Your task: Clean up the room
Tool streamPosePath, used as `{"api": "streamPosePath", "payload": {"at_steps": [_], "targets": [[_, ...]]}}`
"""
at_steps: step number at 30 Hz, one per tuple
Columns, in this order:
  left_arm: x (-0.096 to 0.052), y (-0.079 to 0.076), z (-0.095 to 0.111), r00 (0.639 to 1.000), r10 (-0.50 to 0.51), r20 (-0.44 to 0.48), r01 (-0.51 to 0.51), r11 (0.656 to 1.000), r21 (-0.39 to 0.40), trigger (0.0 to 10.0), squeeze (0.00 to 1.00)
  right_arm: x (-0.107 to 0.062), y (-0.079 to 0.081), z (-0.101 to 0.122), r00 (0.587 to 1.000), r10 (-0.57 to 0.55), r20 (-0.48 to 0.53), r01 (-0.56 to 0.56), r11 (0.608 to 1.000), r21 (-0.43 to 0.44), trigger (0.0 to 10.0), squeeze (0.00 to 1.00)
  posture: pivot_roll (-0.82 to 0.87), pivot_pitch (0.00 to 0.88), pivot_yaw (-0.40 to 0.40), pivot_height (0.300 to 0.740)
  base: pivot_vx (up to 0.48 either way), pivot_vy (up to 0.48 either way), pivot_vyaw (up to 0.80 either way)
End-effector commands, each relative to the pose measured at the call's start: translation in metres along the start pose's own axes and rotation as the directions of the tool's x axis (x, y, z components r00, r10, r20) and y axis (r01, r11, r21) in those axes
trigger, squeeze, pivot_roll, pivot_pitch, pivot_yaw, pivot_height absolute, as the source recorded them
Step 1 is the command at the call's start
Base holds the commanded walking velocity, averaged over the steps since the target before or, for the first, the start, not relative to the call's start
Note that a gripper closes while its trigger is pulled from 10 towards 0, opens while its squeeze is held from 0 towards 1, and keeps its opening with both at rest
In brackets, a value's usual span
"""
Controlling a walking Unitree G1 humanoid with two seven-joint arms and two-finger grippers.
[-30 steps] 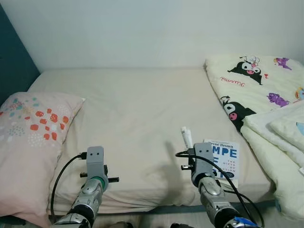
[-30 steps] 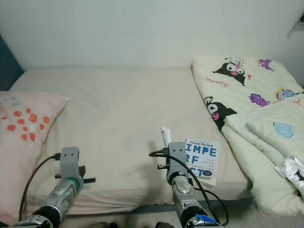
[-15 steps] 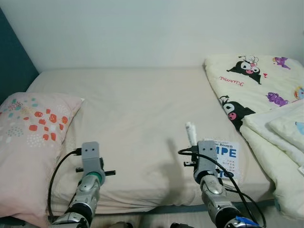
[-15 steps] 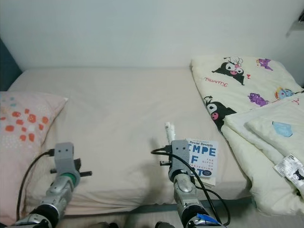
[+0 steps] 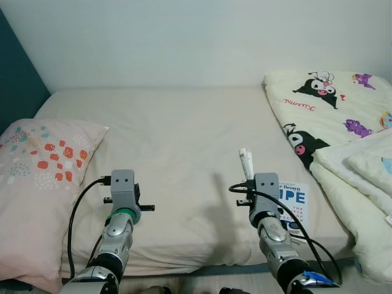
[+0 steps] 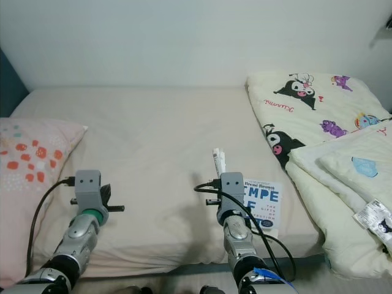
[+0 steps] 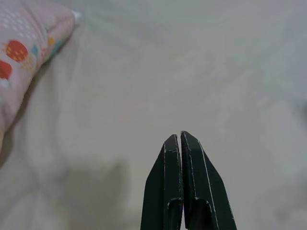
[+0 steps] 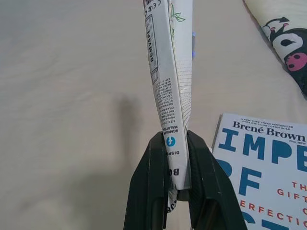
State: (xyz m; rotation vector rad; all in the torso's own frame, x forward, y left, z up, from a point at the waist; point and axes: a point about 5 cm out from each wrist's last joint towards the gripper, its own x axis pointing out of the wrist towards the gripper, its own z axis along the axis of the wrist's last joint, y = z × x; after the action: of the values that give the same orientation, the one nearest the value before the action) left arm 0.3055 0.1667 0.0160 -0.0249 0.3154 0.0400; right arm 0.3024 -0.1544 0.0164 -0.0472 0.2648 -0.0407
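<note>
Gripping white packet, right tool raised over bed; left tool pressed together.

Book on the bed has "Brené Brown" up top in black, then big blue letters "IMPE", "RF" below, and red bits "TH", "GIFT", "ERFECTIO" w/ the rest cut off. White packet has tiny print, mostly too small, but "DISPO" and "SIZE" can be made out. Blanket has red script, not legible.
</note>
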Motion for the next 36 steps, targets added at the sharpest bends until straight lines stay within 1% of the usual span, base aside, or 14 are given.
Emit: {"api": "streamPosePath", "payload": {"at_steps": [1, 3, 6, 8, 9, 11, 12, 16, 20, 21, 26, 32, 33, 36], "targets": [[-0.005, -0.003, -0.014, 0.998, -0.029, -0.063, 0.03, 0.999, 0.014, 10.0, 0.0, -0.004, 0.001, -0.008, 0.999, 0.011, -0.03, -0.011, 1.0, -0.003, 10.0, 0.0, 0.07, 0.0, 0.049, 0.74, 0.0, 0.0, 0.0], [-0.006, -0.006, -0.016, 0.996, -0.05, -0.068, 0.053, 0.998, 0.029, 10.0, 0.0, -0.004, 0.004, -0.008, 0.999, 0.035, -0.024, -0.035, 0.999, -0.002, 10.0, 0.0, 0.07, 0.0, 0.052, 0.74, 0.0, 0.0, 0.0], [-0.006, -0.007, -0.017, 0.996, -0.053, -0.07, 0.056, 0.998, 0.036, 10.0, 0.0, -0.005, 0.005, -0.01, 0.998, 0.044, -0.034, -0.044, 0.999, -0.015, 10.0, 0.0, 0.08, 0.0, 0.051, 0.74, 0.0, 0.0, 0.0], [-0.007, -0.008, -0.018, 0.996, -0.054, -0.066, 0.057, 0.997, 0.049, 10.0, 0.0, -0.007, 0.01, -0.012, 0.997, 0.076, -0.033, -0.078, 0.995, -0.064, 10.0, 0.0, 0.08, 0.0, 0.051, 0.74, 0.0, 0.0, 0.0], [-0.007, -0.008, -0.018, 0.996, -0.054, -0.066, 0.057, 0.997, 0.049, 10.0, 0.0, -0.007, 0.01, -0.012, 0.997, 0.076, -0.033, -0.078, 0.995, -0.064, 10.0, 0.0, 0.08, 0.0, 0.051, 0.74, 0.0, 0.0, 0.0], [-0.008, -0.006, -0.019, 0.997, -0.035, -0.067, 0.038, 0.999, 0.039, 10.0, 0.0, -0.007, 0.011, -0.011, 0.996, 0.087, -0.023, -0.089, 0.993, -0.076, 10.0, 0.0, 0.08, 0.0, 0.053, 0.74, 0.0, 0.0, 0.0], [-0.008, -0.004, -0.019, 0.997, -0.026, -0.072, 0.028, 0.999, 0.032, 10.0, 0.0, -0.006, 0.012, -0.01, 0.996, 0.091, -0.023, -0.092, 0.993, -0.068, 10.0, 0.0, 0.08, 0.0, 0.053, 0.74, 0.0, 0.0, 0.0], [-0.006, -0.002, -0.017, 0.996, -0.013, -0.086, 0.016, 0.999, 0.032, 10.0, 0.0, -0.003, 0.016, -0.006, 0.993, 0.113, -0.017, -0.114, 0.989, -0.09, 10.0, 0.0, 0.08, 0.0, 0.061, 0.74, 0.0, 0.0, 0.0], [-0.005, 0.0, -0.017, 0.995, 0.011, -0.094, -0.009, 1.0, 0.028, 10.0, 0.0, -0.003, 0.014, -0.005, 0.995, 0.095, -0.02, -0.096, 0.992, -0.082, 10.0, 0.0, 0.08, 0.0, 0.066, 0.74, 0.0, 0.0, 0.0], [-0.005, 0.003, -0.018, 0.994, 0.03, -0.102, -0.029, 1.0, 0.008, 10.0, 0.0, -0.003, 0.014, -0.005, 0.995, 0.097, -0.022, -0.098, 0.992, -0.079, 10.0, 0.0, 0.07, 0.0, 0.069, 0.74, 0.0, 0.0, 0.0], [-0.005, 0.003, -0.016, 0.996, 0.041, -0.081, -0.041, 0.999, -0.001, 10.0, 0.0, -0.003, 0.013, -0.005, 0.995, 0.097, -0.019, -0.098, 0.991, -0.087, 10.0, 0.0, 0.07, 0.0, 0.059, 0.74, 0.0, 0.0, 0.0], [-0.005, 0.003, -0.016, 0.996, 0.046, -0.077, -0.047, 0.999, -0.007, 10.0, 0.0, -0.002, 0.011, -0.004, 0.995, 0.096, -0.013, -0.097, 0.992, -0.078, 10.0, 0.0, 0.07, 0.0, 0.056, 0.74, 0.0, 0.0, 0.0], [-0.005, 0.002, -0.014, 0.997, 0.04, -0.07, -0.04, 0.999, -0.007, 10.0, 0.0, -0.002, 0.008, -0.003, 0.996, 0.091, -0.001, -0.091, 0.995, -0.05, 10.0, 0.0, 0.08, 0.0, 0.055, 0.74, 0.0, 0.0, 0.0], [-0.004, 0.001, -0.013, 0.997, 0.031, -0.064, -0.032, 0.999, -0.003, 10.0, 0.0, -0.003, 0.007, -0.003, 0.996, 0.09, 0.007, -0.09, 0.995, -0.031, 10.0, 0.0, 0.08, 0.0, 0.055, 0.74, 0.0, 0.0, 0.0]]}}
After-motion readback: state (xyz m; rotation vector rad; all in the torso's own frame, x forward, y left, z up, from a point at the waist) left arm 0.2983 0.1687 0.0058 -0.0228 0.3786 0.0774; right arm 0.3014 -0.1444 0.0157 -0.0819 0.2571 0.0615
